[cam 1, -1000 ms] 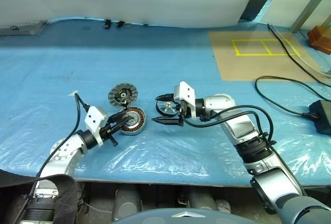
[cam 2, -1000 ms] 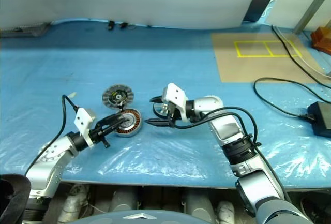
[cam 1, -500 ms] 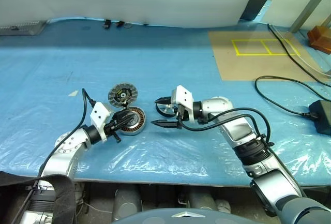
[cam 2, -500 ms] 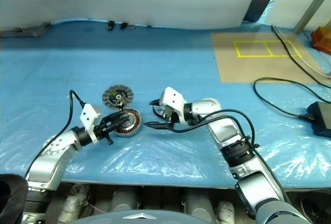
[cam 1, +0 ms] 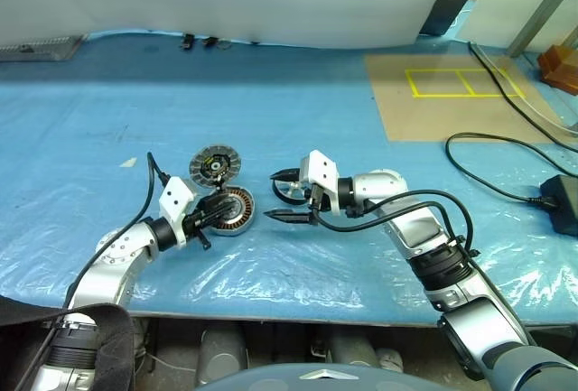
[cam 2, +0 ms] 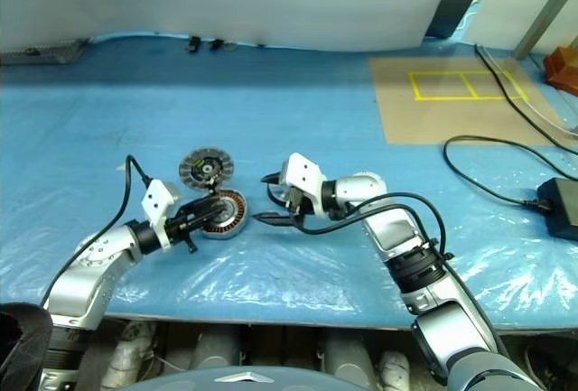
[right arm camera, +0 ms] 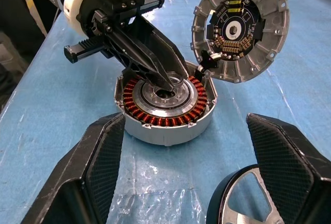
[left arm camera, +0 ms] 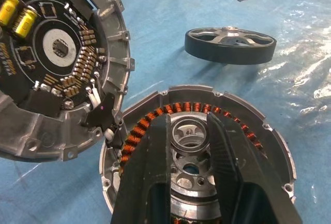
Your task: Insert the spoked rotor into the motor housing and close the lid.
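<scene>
The motor housing [cam 1: 240,213], a flat disc with a copper ring, lies on the blue sheet. My left gripper [cam 1: 225,204] reaches over it, its two fingers [left arm camera: 155,162] drawn close on the silver hub. The lid [cam 1: 215,164] leans up at the housing's far edge, its circuit-board face [left arm camera: 57,63] showing. To the right lies the spoked rotor [cam 1: 294,191], flat on the sheet. My right gripper [cam 1: 279,195] stands open above it, its fingers apart. The rotor's dark rim [right arm camera: 227,206] shows between those fingers.
A brown board [cam 1: 452,93] with yellow tape lies at the back right. Black cables [cam 1: 492,152] and a black power brick [cam 1: 562,200] lie at the right. The table's front edge [cam 1: 289,299] runs close below both arms.
</scene>
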`<state>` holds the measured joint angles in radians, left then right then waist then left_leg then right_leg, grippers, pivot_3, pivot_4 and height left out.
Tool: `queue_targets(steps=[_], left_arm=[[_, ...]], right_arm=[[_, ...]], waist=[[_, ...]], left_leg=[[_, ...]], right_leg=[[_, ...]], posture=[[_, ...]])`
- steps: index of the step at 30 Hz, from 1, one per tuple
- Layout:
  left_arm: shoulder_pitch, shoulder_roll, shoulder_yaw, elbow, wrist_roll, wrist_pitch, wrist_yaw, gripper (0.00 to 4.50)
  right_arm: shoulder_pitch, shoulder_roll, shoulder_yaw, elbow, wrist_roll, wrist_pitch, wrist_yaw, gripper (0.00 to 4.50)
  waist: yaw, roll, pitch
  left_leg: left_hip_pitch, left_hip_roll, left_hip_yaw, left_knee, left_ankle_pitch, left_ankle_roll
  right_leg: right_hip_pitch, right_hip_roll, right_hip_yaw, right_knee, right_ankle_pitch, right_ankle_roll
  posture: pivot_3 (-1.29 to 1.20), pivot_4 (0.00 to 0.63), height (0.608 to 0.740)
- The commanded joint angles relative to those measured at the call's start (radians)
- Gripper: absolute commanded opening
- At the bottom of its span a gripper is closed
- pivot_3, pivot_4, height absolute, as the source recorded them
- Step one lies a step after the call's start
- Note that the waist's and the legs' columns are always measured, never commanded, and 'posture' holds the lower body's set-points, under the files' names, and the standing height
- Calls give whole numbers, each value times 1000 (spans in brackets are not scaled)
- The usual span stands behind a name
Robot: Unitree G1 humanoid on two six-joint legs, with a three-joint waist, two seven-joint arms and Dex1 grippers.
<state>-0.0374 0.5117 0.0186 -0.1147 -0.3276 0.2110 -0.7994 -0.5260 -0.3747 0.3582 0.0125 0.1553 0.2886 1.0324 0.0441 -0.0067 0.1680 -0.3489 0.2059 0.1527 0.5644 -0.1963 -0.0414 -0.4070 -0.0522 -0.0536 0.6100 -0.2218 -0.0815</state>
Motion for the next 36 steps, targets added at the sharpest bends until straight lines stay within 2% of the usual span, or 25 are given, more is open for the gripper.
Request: queue_targets(steps=[1,24,28,30,36], left_arm=[[-8,16,-2,-45,4,15,-1,658],[21,27,-5,-35,29,35,17,658],[24,24,-1,-40,39,36,36,1985],[29,-7,42,-71,-15,59,67,2622],[121,-22,137,-181,-159,118,65,2622]], right_arm=[[-15,4,-3,-7,-6,-31,1,3906],[-23,21,-4,12,-21,-54,-5,3906],[-25,20,-7,17,-21,-61,-8,3879],[-25,19,-7,25,-22,-66,-8,3879],[-18,25,6,69,-39,-99,-5,3879]], waist=[[0,0,0],[0,0,0],[0,0,0],[-1,0,0],[-2,0,0]], left_leg=[[0,0,0,0,0,0],[0,0,0,0,0,0],[0,0,0,-1,0,0],[0,0,0,-1,0,0],[-1,0,0,-1,0,0]], right_leg=[[0,0,0,0,0,0],[0,0,0,-1,0,0],[0,0,0,-1,0,0],[0,0,0,-1,0,0],[-1,0,0,-1,0,0]], posture=[[0,150,740],[0,150,740],[0,150,740],[0,150,740],[0,150,740]])
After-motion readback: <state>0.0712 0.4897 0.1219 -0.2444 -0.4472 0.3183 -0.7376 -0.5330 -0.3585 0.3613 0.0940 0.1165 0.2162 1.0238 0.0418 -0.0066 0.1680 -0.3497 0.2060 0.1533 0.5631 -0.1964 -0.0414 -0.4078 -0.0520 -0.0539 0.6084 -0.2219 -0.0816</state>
